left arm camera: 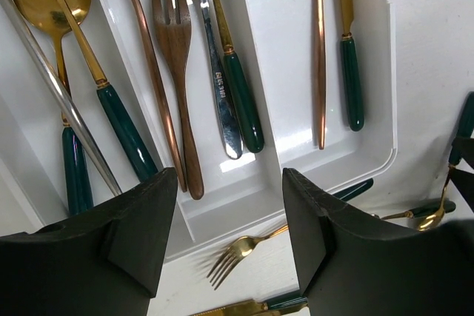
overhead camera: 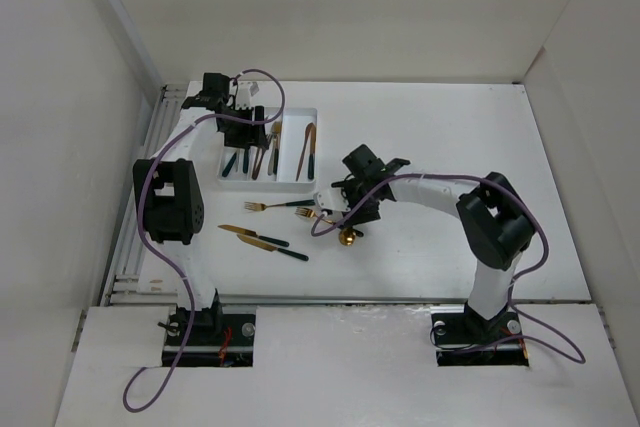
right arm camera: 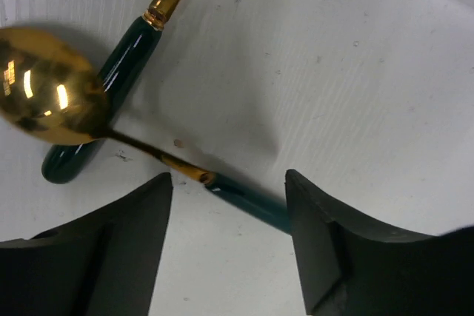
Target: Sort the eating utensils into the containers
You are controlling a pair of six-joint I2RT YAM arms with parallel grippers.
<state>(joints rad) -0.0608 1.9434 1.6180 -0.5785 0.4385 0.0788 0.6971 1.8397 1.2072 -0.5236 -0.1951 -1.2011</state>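
The white cutlery tray [overhead camera: 296,183] lies at the back left of the table, and its three compartments hold several utensils. In the left wrist view the tray [left arm camera: 255,199] shows gold spoons [left arm camera: 46,5] on the left, forks [left arm camera: 172,42] in the middle and a green-handled knife [left arm camera: 350,72] on the right. My left gripper [overhead camera: 241,133] [left arm camera: 229,183] hovers open and empty over the tray's near end. My right gripper [overhead camera: 356,211] [right arm camera: 229,183] is open, low over the table, with its jaws either side of the green handle [right arm camera: 252,201] of a gold spoon [overhead camera: 348,237] [right arm camera: 48,105].
Loose on the table in front of the tray are a gold fork [overhead camera: 272,206] [left arm camera: 241,251], another fork [overhead camera: 312,213] and two green-handled knives [overhead camera: 252,234] [overhead camera: 276,247]. A second green handle [right arm camera: 104,109] lies under the spoon's bowl. White walls enclose the table.
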